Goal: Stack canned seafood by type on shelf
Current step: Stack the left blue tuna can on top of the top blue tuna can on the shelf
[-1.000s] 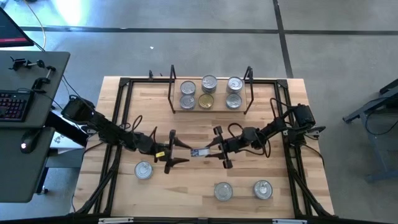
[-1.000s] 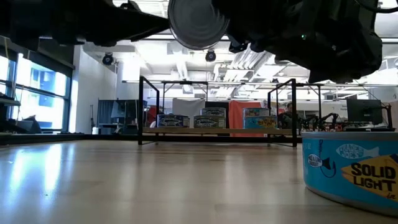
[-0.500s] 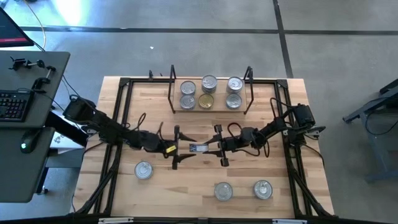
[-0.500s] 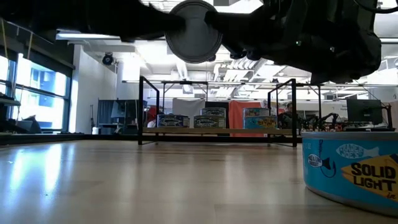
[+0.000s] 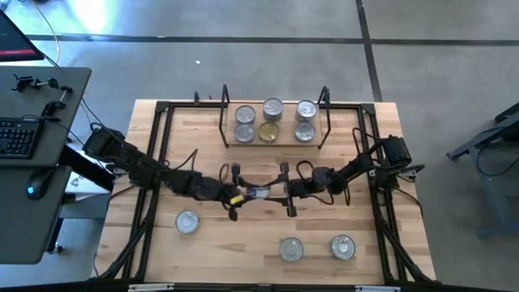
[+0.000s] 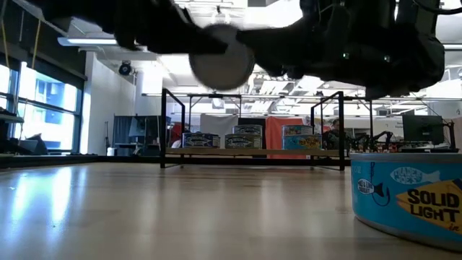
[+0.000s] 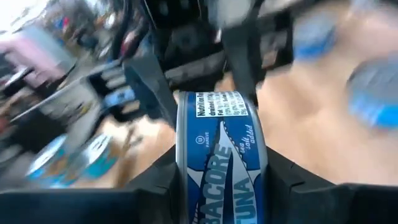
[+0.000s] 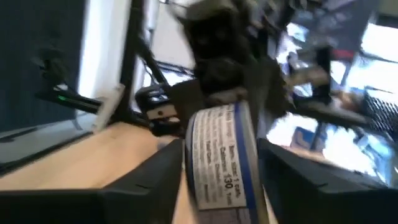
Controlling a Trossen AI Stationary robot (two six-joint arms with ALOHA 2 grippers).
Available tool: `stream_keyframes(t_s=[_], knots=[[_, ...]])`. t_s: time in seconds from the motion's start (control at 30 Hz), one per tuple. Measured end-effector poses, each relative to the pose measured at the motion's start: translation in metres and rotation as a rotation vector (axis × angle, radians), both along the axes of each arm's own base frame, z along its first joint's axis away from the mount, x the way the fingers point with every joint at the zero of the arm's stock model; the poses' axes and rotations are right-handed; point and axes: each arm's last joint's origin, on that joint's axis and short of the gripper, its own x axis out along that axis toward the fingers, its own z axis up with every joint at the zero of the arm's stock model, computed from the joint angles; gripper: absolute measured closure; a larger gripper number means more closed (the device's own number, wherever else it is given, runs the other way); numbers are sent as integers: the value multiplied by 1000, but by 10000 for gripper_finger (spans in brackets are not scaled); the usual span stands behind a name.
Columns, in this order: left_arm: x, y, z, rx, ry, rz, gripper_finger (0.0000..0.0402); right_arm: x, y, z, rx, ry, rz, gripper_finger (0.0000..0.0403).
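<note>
Closing in since a moment ago, my left jaws [image 5: 236, 195] now clamp the blue tuna tin [image 5: 258, 193] that my right jaws [image 5: 285, 193] are letting go, held on edge above mid-counter [image 5: 243, 243]. Six tins sit on the shelf [image 5: 274, 139]; three more lie on the counter nearer the front.

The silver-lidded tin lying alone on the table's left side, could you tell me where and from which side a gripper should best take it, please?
Grip the tin across its curved side wall, coming straight down from above. It sits flat, lid up, short and round, with bare table all around it, so fingers can likely drop on opposite sides. The left gripper is nearer, but it holds the blue tin, which the right gripper is letting go.
</note>
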Motion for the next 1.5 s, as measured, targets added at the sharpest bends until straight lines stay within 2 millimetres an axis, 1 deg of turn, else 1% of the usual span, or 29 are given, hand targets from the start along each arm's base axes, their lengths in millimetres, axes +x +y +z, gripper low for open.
stream_keyframes(t_s=[0.07,0.13,0.2,0.27,0.37,0.47,0.5,0.6,0.7,0.77,0.83,0.93,1.07,1.23,1.3,1.4,1.5], knots=[[1,-1,5,106,61,89,281,-5,-3,-1,44,23,-67,177],[4,-2,16,221,94,175,281,-15,-8,0,94,36,-159,160],[8,5,26,347,146,277,281,-25,-12,-3,132,81,-252,154],[13,20,35,439,193,377,281,-35,-15,-7,178,113,-309,152],[24,54,48,493,243,452,281,-47,-16,-2,242,93,-306,150],[38,96,59,483,295,484,281,-50,-13,-3,244,107,-289,150],[42,111,59,481,334,505,281,-51,-12,-2,243,103,-282,149],[53,153,53,472,481,577,281,-51,-10,-1,241,98,-273,149],[58,190,43,447,611,651,281,-51,-10,-2,240,101,-273,148],[61,210,34,428,672,691,281,-51,-10,-2,241,101,-273,148],[62,223,23,415,710,724,281,-51,-10,-2,245,102,-272,148],[65,236,10,412,731,744,281,-51,-10,-2,244,105,-272,148],[66,244,-4,417,774,746,281,-51,-10,-2,242,110,-273,148],[66,247,-8,420,785,756,281,-51,-10,-3,240,117,-274,148],[66,246,-8,416,785,749,264,-51,-10,-3,240,117,-274,148],[66,246,-9,403,784,738,222,-51,-10,-3,240,117,-274,148],[67,246,-10,360,772,696,192,-51,-10,-3,240,117,-274,148]])
